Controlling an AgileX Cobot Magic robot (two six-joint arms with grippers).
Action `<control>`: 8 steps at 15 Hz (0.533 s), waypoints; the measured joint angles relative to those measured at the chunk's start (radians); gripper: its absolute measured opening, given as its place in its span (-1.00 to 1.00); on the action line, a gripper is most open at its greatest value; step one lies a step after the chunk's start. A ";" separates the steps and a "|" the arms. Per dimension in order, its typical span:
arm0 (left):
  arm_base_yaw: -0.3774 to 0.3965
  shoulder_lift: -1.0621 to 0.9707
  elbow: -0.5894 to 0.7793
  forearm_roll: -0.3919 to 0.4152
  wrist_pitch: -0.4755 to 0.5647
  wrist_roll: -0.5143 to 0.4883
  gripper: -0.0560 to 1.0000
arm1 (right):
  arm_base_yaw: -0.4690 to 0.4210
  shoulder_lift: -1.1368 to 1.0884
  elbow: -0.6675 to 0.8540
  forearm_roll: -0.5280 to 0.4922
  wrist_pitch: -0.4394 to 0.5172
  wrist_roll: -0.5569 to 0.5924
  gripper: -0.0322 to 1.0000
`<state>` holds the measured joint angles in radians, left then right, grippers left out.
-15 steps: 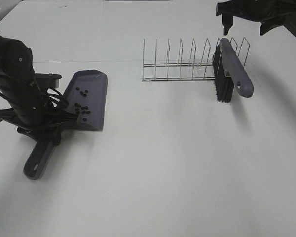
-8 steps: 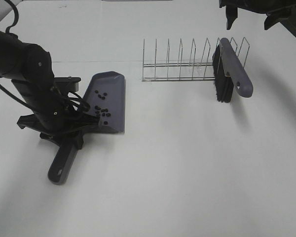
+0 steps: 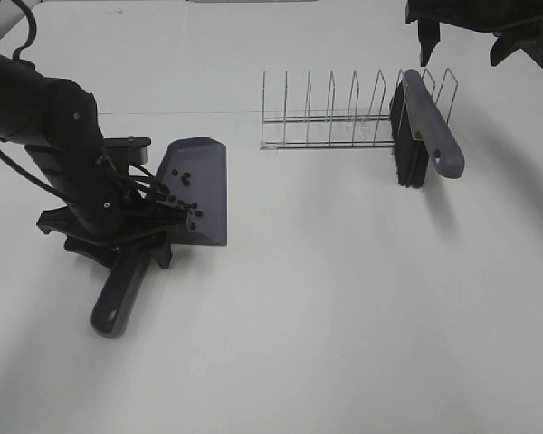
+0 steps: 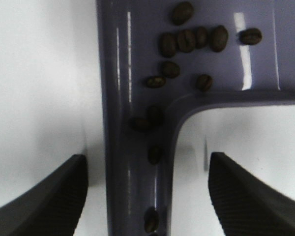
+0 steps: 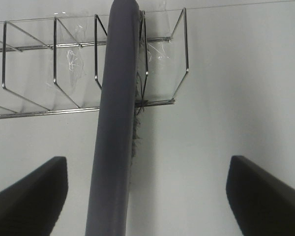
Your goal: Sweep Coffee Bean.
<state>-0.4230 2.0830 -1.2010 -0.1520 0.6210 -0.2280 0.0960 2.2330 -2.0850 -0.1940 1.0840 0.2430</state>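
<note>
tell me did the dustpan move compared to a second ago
Yes. The dustpan has shifted right, toward the wire rack, so the gap between them is narrower.

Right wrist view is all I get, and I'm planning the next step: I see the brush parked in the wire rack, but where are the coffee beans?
Observer: The coffee beans lie in the dustpan, left of the rack.
Operator: Is the left tool gripping it?
Observer: No. The left tool is open, a finger on each side of the handle, not touching.
Operator: All beans in the pan's tray?
Observer: Not all; a few sit in the handle's channel.
</note>
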 joint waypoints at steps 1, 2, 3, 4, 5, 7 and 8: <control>0.000 -0.005 0.000 0.000 -0.001 0.000 0.37 | 0.000 -0.005 0.000 0.004 0.009 -0.001 0.51; 0.000 -0.011 0.000 0.001 0.001 0.000 0.39 | 0.000 -0.013 0.000 0.007 0.021 -0.008 0.51; 0.000 -0.030 0.003 0.009 0.010 0.000 0.40 | 0.000 -0.027 0.000 0.008 0.033 -0.023 0.51; 0.000 -0.068 0.005 0.023 0.016 -0.001 0.40 | 0.000 -0.044 0.000 0.013 0.049 -0.030 0.51; 0.003 -0.114 0.005 0.039 0.019 -0.001 0.40 | 0.000 -0.060 0.000 0.021 0.063 -0.046 0.51; 0.033 -0.262 0.005 0.101 0.079 -0.001 0.40 | 0.000 -0.093 0.000 0.039 0.122 -0.092 0.51; 0.044 -0.329 0.005 0.133 0.124 -0.001 0.40 | 0.000 -0.102 0.000 0.058 0.131 -0.122 0.51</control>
<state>-0.3790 1.7540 -1.1960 -0.0190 0.7450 -0.2290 0.0960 2.1310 -2.0850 -0.1360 1.2150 0.1210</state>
